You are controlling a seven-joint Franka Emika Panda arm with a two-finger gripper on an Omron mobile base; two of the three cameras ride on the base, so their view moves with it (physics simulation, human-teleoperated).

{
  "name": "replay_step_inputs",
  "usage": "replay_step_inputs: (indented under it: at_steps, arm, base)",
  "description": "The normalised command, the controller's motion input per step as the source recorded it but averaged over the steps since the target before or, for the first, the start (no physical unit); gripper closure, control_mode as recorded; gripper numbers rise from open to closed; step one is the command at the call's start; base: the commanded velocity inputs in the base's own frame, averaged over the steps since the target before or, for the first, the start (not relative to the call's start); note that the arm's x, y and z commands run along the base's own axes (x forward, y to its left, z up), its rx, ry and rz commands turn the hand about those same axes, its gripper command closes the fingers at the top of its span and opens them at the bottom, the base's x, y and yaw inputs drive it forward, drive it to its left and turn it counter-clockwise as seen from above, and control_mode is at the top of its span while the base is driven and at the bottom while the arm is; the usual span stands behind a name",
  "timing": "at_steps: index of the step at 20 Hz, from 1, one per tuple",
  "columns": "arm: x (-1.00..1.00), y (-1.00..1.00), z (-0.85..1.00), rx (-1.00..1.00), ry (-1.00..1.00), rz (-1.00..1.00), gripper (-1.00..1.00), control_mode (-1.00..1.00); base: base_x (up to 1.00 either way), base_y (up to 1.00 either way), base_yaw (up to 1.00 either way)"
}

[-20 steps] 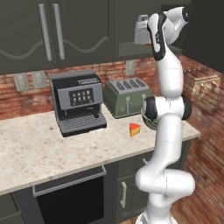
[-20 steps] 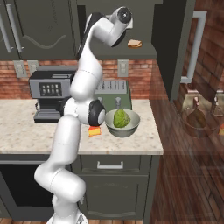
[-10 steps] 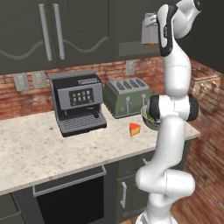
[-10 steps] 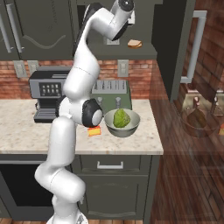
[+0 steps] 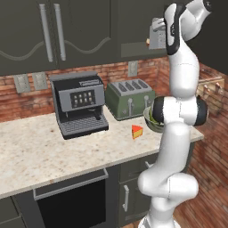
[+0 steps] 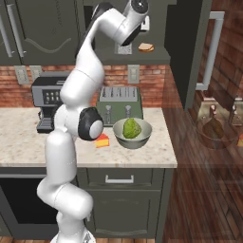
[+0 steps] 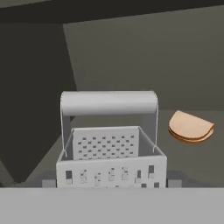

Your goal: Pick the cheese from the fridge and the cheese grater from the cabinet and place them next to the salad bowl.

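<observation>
**Claw at the grater in the open cabinet**

The arm is raised to full height, with the claw (image 6: 124, 46) reaching into the open compartment of the cabinet (image 5: 80, 31) above the desk (image 5: 53, 153).

Position of the grater (image 7: 111, 151): it is off the cabinet shelf, held upright in the claw and centred on its line of sight. The bar handle sits across the top, level, with the perforated faces below it. From the hand's own camera the grater's lower body meets the bottom edge, at the claw. The finger tips are hidden there.

Claw state: closed on the grater, holding it.

A flat tan slice of bread (image 7: 190, 127) lies on the cabinet shelf, to one side of the grater and apart from it.

Position of the cheese (image 5: 136, 131): it rests on the desk, just beside the salad bowl (image 6: 133, 135) and in front of the green toaster (image 5: 130, 99). The coffee machine (image 5: 80, 102) stands further left on the desk.
</observation>
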Motion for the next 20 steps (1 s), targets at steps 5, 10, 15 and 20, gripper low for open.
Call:
replay_step_inputs:
  at_steps: [5, 10, 15, 20]
  arm:
    - [-0.25, 0.00, -0.05, 0.00, -0.07, -0.03, 1.00, -1.00]
    - [-0.48, 0.00, -0.04, 0.00, -0.11, -0.03, 1.00, -1.00]
    - [-0.67, 0.01, -0.08, 0.00, -0.10, -0.04, 1.00, -1.00]
    - [-0.71, 0.15, -0.14, 0.00, -0.07, -0.02, 1.00, -1.00]
  base:
    - [0.00, 0.00, 0.00]
    - [0.00, 0.00, 0.00]
    - [0.00, 0.00, 0.00]
    - [0.00, 0.00, 0.00]
